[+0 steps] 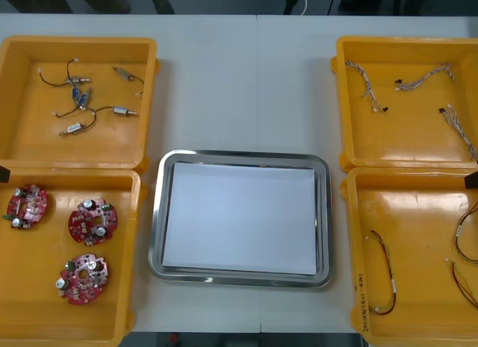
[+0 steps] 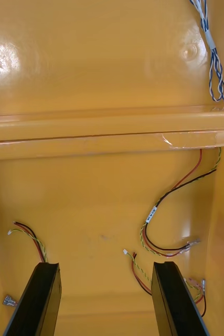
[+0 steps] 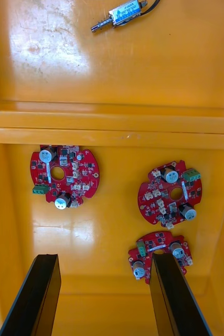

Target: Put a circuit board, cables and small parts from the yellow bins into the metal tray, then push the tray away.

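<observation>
The metal tray (image 1: 155, 235) sits in the middle of the table between the yellow bins, its rim shiny and its inside white. Nothing lies in it yet.

Three round red circuit boards (image 1: 92, 221) lie flat and apart from one another in the near left bin (image 1: 45, 302), each with a centre hole, silver-topped cans and small green and white connectors. The left gripper (image 3: 105, 260) hangs over this bin with its fingers spread wide and nothing between them. One board (image 3: 64, 176) lies beyond one finger and another (image 3: 170, 193) beyond the other, while the third (image 3: 159, 254) is partly hidden behind that second finger's tip.

In the far left bin (image 1: 30, 138) lie small metal parts (image 1: 82, 101) with thin black leads. One of them (image 3: 123, 14) shows past the rims in the left wrist view, its lead cut off at the edge.

The right gripper (image 2: 107, 265) hangs over the near right bin (image 1: 418, 235), fingers also parted and empty. Between and around them lie red and yellow cables (image 2: 151, 214) — one runs with a black strand and carries a white label. A cable end by one finger is too small to read, perhaps a white connector. In the front view one such cable (image 1: 392, 286) lies whole, but the others run off the edge.

Twisted blue and white cables (image 1: 422, 78) lie in the far right bin (image 1: 388, 138).
</observation>
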